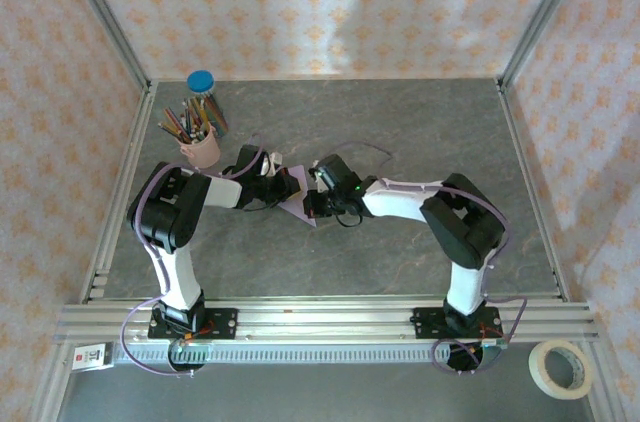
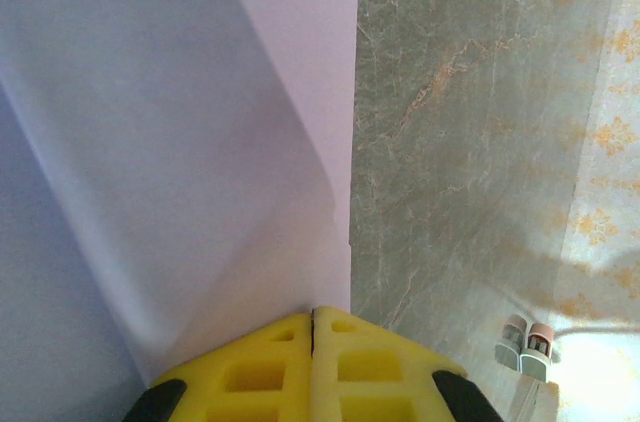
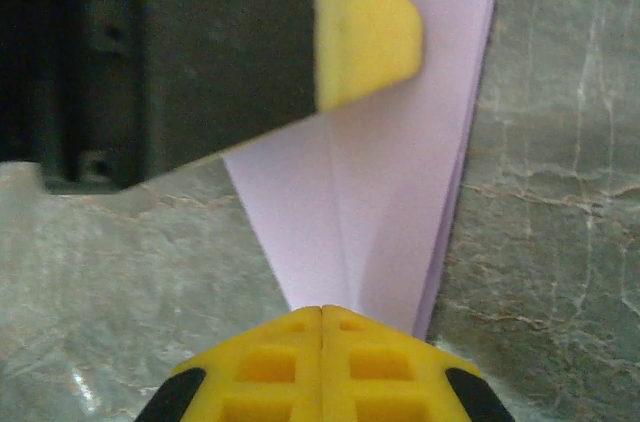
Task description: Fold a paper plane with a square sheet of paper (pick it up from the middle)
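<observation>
Pinching the purple paper (image 3: 390,172) from two sides, the left hand (image 2: 313,317) and right hand (image 3: 321,312) are both squeezed shut.

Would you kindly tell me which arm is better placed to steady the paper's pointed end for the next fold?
Right, probably: the right pincer is shut where the paper narrows to a point; the left pincer clamps a wider, lifted flap.

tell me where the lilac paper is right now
In the top external view the folded lilac paper is left of centre over the table. The left gripper and right gripper both hold it, just right of the pink pencil cup.
</observation>
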Robot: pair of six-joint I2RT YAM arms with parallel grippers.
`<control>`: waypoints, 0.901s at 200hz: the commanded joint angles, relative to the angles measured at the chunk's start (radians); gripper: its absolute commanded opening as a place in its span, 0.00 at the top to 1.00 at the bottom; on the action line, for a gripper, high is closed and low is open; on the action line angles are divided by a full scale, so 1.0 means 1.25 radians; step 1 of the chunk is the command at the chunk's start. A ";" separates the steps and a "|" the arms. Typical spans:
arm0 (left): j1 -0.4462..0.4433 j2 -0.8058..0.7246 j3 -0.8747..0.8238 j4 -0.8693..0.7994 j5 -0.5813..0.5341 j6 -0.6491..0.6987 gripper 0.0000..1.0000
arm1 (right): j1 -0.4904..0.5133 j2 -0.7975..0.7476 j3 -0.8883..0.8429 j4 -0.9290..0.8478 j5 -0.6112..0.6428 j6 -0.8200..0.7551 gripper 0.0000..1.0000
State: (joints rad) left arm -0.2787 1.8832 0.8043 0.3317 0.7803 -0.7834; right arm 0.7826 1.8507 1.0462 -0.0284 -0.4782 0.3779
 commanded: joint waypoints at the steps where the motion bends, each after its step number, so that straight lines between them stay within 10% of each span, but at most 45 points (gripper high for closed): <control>1: -0.016 0.042 -0.022 -0.106 -0.086 0.025 0.95 | -0.003 0.027 0.025 -0.021 0.016 -0.007 1.00; 180: -0.024 -0.038 -0.044 0.005 -0.039 0.098 0.93 | -0.007 0.083 -0.007 -0.148 0.084 -0.001 1.00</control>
State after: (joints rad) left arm -0.3012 1.8065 0.7555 0.3115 0.7288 -0.7013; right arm 0.7822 1.8988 1.0607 -0.0700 -0.4591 0.3634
